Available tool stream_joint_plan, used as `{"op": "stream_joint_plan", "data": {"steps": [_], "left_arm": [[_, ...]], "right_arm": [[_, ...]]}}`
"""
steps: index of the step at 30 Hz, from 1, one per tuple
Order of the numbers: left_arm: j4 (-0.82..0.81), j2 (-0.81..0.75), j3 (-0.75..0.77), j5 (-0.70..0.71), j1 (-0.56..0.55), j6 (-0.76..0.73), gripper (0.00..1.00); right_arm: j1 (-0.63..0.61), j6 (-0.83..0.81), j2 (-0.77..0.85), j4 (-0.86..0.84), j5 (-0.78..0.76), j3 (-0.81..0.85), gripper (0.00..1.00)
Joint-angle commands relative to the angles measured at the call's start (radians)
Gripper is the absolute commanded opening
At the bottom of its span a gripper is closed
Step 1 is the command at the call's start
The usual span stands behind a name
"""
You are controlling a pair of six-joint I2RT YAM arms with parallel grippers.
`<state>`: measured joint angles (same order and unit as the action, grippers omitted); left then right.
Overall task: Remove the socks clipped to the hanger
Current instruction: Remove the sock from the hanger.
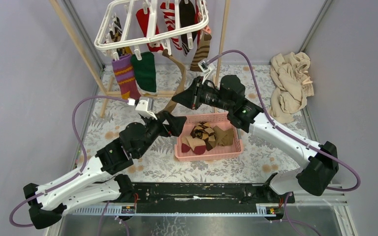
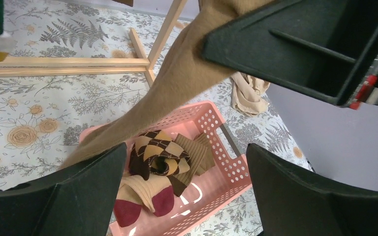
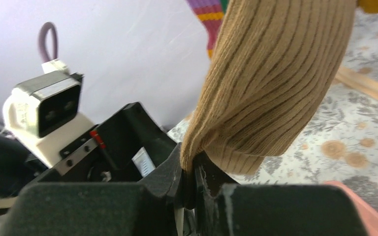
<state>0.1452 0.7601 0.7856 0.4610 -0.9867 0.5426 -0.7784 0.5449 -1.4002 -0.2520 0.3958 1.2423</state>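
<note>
Already, from the top, a few socks (image 1: 204,136) lie in the pink basket (image 1: 209,153) on the bench (image 1: 256,162). Many more hang from the white hanger (image 1: 152,24) up at the back. A tan sock (image 1: 181,73) hangs from it, and the right end effector (image 1: 176,98) pinches its low end. The left end effector (image 1: 173,124) sits wide apart by the basket, holding nothing.

From the left wrist, the tan sock stretches over the basket.

From the right wrist, the fingers (image 3: 167,177) are clamped on its ribbed cloth. Most of the job looks left.
</note>
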Motion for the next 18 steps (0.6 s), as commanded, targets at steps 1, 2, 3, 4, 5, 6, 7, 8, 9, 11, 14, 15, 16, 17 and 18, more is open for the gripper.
{"op": "stream_joint_plan", "data": {"steps": [1, 2, 3, 4, 5, 6, 7, 8, 9, 11, 14, 15, 16, 17, 18], "left_arm": [[-0.088, 0.016, -0.011, 0.002, 0.011, -0.041, 0.98], [-0.083, 0.023, -0.011, 0.014, 0.011, -0.043, 0.98], [-0.085, 0.027, -0.011, 0.023, 0.011, -0.047, 0.98], [-0.086, 0.031, -0.012, 0.036, 0.011, -0.048, 0.97], [-0.085, 0.033, -0.012, 0.048, 0.011, -0.053, 0.90], [-0.087, 0.032, -0.009, 0.056, 0.010, -0.059, 0.81], [-0.084, 0.033, -0.006, 0.063, 0.011, -0.064, 0.71], [-0.079, 0.035, 0.003, 0.069, 0.011, -0.069, 0.60], [-0.070, 0.039, 0.014, 0.073, 0.011, -0.075, 0.50], [-0.045, 0.054, 0.049, 0.087, 0.011, -0.086, 0.29], [0.000, 0.090, 0.105, 0.110, 0.011, -0.105, 0.09], [0.020, 0.102, 0.126, 0.119, 0.010, -0.109, 0.02], [0.041, 0.118, 0.152, 0.129, 0.011, -0.114, 0.00], [0.063, 0.135, 0.175, 0.138, 0.011, -0.118, 0.00], [0.087, 0.151, 0.203, 0.148, 0.010, -0.123, 0.00]], "right_arm": [[0.015, 0.080, 0.010, -0.077, 0.146, 0.013, 0.14], [0.019, 0.089, 0.012, -0.083, 0.158, 0.008, 0.14], [0.022, 0.095, 0.012, -0.084, 0.167, 0.004, 0.14], [0.026, 0.103, 0.012, -0.085, 0.177, 0.001, 0.14], [0.031, 0.107, 0.012, -0.087, 0.184, -0.001, 0.14], [0.037, 0.108, 0.013, -0.082, 0.186, -0.003, 0.14], [0.043, 0.110, 0.013, -0.077, 0.188, -0.005, 0.14], [0.051, 0.112, 0.013, -0.073, 0.195, -0.006, 0.14], [0.059, 0.114, 0.013, -0.069, 0.198, -0.008, 0.15], [0.074, 0.114, 0.012, -0.053, 0.199, -0.004, 0.16], [0.093, 0.105, 0.006, -0.019, 0.196, 0.015, 0.22], [0.097, 0.094, 0.001, 0.003, 0.193, 0.027, 0.23], [0.101, 0.081, -0.005, 0.033, 0.184, 0.045, 0.25], [0.103, 0.061, -0.009, 0.065, 0.174, 0.062, 0.28], [0.103, 0.042, -0.014, 0.096, 0.165, 0.080, 0.29]]}}
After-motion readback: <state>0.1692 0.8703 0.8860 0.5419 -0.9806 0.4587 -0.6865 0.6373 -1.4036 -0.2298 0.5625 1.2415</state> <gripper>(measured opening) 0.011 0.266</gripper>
